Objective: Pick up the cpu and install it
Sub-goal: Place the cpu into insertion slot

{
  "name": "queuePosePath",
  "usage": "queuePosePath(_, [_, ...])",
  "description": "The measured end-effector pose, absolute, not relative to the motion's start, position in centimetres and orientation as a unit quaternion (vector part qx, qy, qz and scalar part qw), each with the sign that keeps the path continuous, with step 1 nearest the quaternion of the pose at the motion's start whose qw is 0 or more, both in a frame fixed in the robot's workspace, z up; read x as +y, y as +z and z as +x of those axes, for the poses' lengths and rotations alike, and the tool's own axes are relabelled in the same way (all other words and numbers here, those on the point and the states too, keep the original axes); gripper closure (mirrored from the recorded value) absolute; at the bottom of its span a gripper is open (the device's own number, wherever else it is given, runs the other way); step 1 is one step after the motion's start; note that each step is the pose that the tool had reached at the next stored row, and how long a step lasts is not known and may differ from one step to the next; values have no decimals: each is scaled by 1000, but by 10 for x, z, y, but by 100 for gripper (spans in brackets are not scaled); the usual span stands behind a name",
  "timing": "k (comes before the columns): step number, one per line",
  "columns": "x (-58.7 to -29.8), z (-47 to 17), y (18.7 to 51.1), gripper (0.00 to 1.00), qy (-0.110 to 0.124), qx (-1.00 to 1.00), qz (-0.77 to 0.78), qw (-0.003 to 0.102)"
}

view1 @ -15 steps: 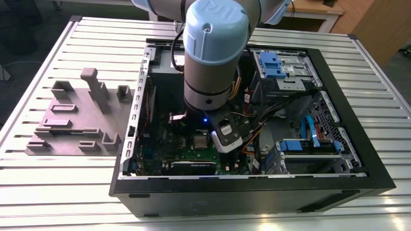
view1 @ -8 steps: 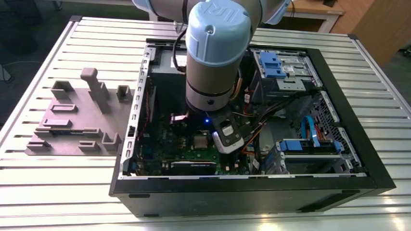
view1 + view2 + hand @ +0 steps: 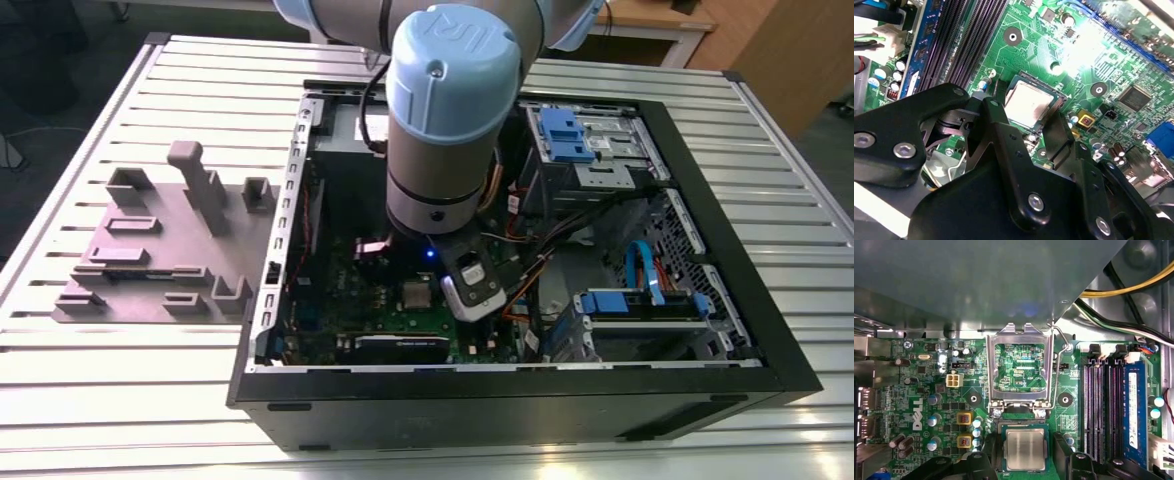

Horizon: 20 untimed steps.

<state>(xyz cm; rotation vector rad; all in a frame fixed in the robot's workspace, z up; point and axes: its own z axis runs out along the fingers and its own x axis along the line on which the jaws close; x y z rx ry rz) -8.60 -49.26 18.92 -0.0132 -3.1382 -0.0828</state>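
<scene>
The cpu [image 3: 1025,449] is a small silver square lying flat in the socket on the green motherboard [image 3: 929,390]. In the exterior view the cpu [image 3: 418,293] shows inside the open computer case, just beside the arm's wrist [image 3: 467,285]. My gripper [image 3: 1024,454] hovers right over the chip and is open. One black finger [image 3: 985,456] stands on each side of the socket, with a gap to the chip's edges. The second wrist view shows the same: the cpu [image 3: 1026,103] sits between the spread fingers [image 3: 991,117] of my gripper [image 3: 1026,114]. Nothing is held.
The socket's silver hinged frame [image 3: 1019,335] stands swung open beside the cpu, its wire lever [image 3: 1055,370] raised. Memory slots [image 3: 1104,405] run along one side. The black case wall [image 3: 534,400], cables [image 3: 534,250] and blue drive brackets [image 3: 567,135] crowd the arm. A grey fixture plate [image 3: 147,250] lies on the table.
</scene>
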Motion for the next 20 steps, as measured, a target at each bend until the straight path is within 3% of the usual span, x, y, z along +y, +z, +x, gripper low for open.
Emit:
queuePosePath(7, [-493, -86, 188, 45, -26, -1000, -4, 1])
queuePosePath(9, [-493, -86, 188, 53, -26, -1000, -4, 1])
queuePosePath(20, [-493, -86, 195, 53, -27, -1000, -4, 3])
